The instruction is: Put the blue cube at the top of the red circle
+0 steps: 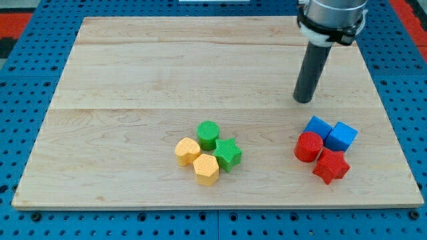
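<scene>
Two blue blocks crowd your red circle [308, 147] on the bench [167, 73], the blue cube [341, 136] at its upper right, while my tip [304, 100], a bare rod with no hand to open or close, hovers above them, placed to push.

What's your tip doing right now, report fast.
My tip: holding nothing, touching no block, on bare board just above the blue cube cluster.

two blue blocks [318, 125] [342, 136], two red blocks [309, 147] [331, 166], two green blocks [208, 134] [228, 155], two yellow blocks [187, 151] [206, 169], one wooden board [167, 73]
</scene>
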Tool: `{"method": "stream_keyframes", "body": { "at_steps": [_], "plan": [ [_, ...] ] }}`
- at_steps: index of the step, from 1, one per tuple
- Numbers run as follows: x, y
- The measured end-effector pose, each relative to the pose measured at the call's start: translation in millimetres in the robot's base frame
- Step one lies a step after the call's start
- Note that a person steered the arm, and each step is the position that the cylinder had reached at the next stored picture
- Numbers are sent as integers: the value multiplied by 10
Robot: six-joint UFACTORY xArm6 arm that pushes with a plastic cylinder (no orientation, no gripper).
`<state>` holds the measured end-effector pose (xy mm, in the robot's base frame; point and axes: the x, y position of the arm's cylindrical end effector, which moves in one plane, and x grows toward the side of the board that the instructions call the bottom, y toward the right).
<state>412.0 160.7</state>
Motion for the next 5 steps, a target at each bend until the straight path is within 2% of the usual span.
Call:
{"method": "stream_keyframes", "body": {
  "at_steps": [1,2,3,4,5],
  "plan": [
    [-33,568],
    [435,1109],
    [963,1212],
    [1019,489],
    [1018,35]
  ]
}}
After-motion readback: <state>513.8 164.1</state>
